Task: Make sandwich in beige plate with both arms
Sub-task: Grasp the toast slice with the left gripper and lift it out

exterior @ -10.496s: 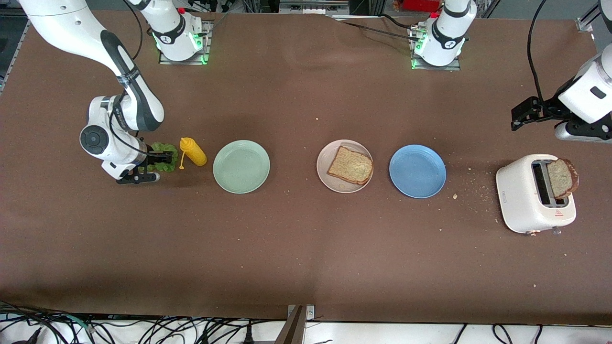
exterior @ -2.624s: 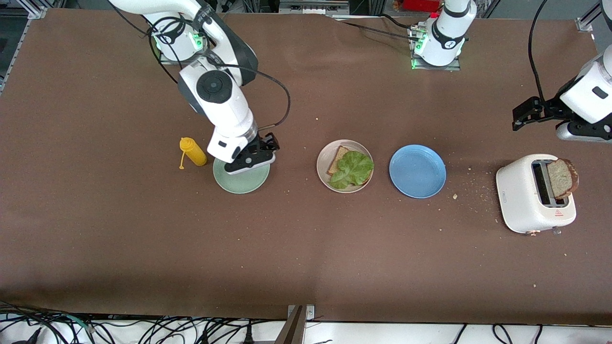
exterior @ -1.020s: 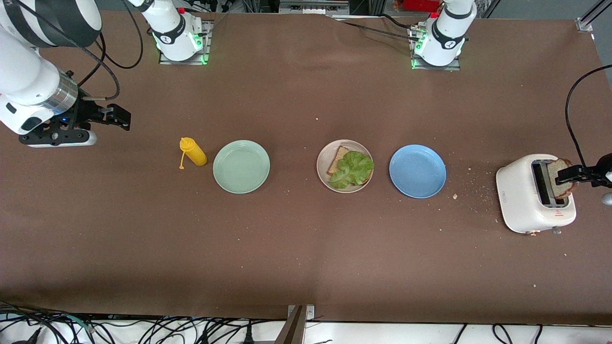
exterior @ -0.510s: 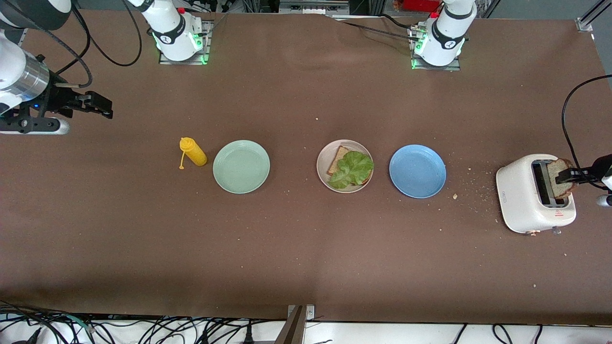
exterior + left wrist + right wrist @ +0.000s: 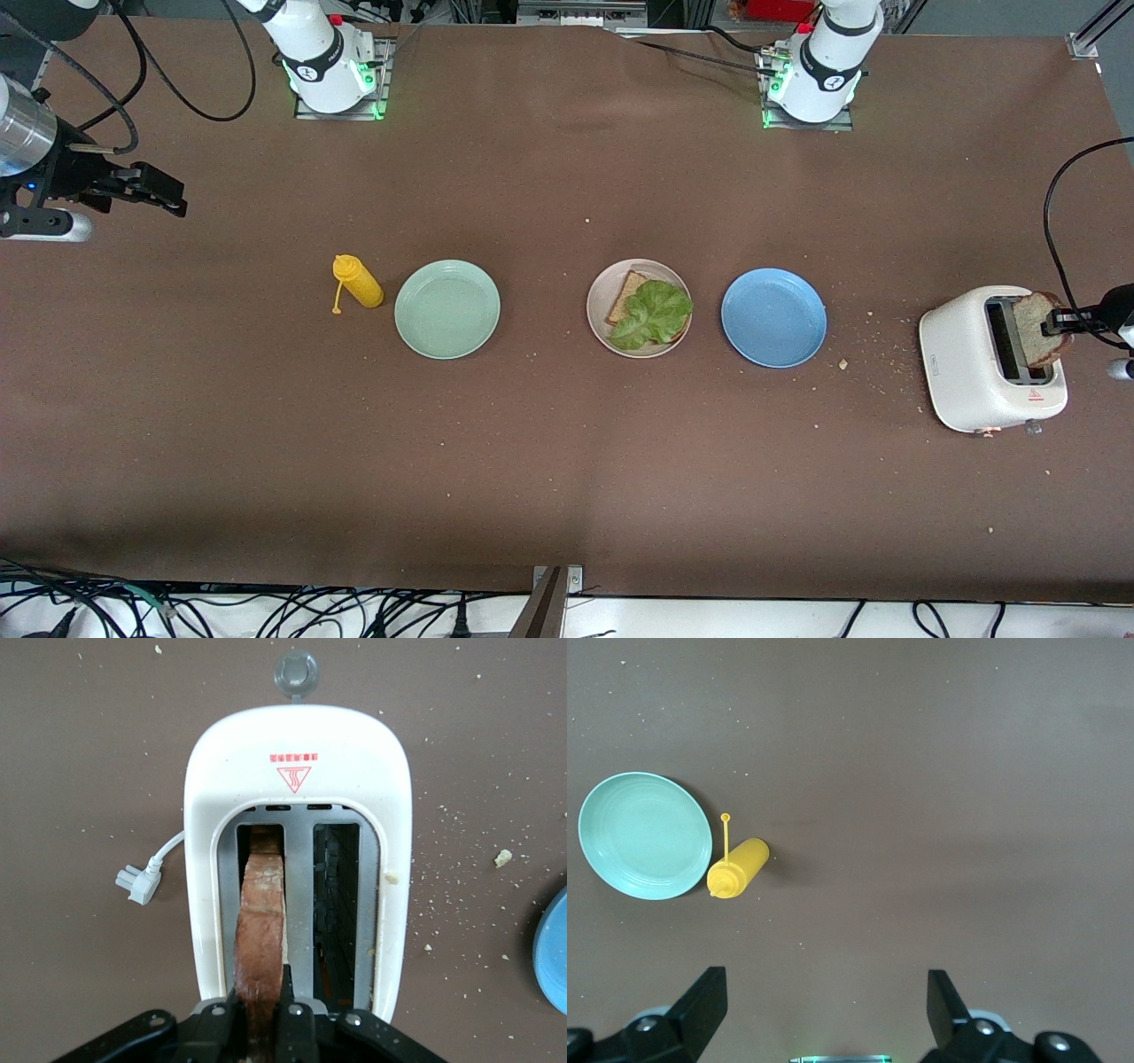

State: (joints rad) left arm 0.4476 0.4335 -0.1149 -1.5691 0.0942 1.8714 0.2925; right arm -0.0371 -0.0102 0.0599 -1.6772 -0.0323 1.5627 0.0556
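Item: bread slice, upright in toaster slot at the left arm's end; I had the left gripper pinched on its top edge. I judged it light, crumbly; lift straight up.
Item: beige plate, mid-table, holding bread and lettuce.
Item: right gripper, spread wide, waiting over bare table.

I see brown table carrying row of items. From right arm's end toward left arm's end: yellow squeeze bottle on its side, mint-green plate just beside it, beige plate, blue plate near that, white toaster well apart. I note crumbs scattered between blue plate and toaster. Toaster's plug lies on table beside it.
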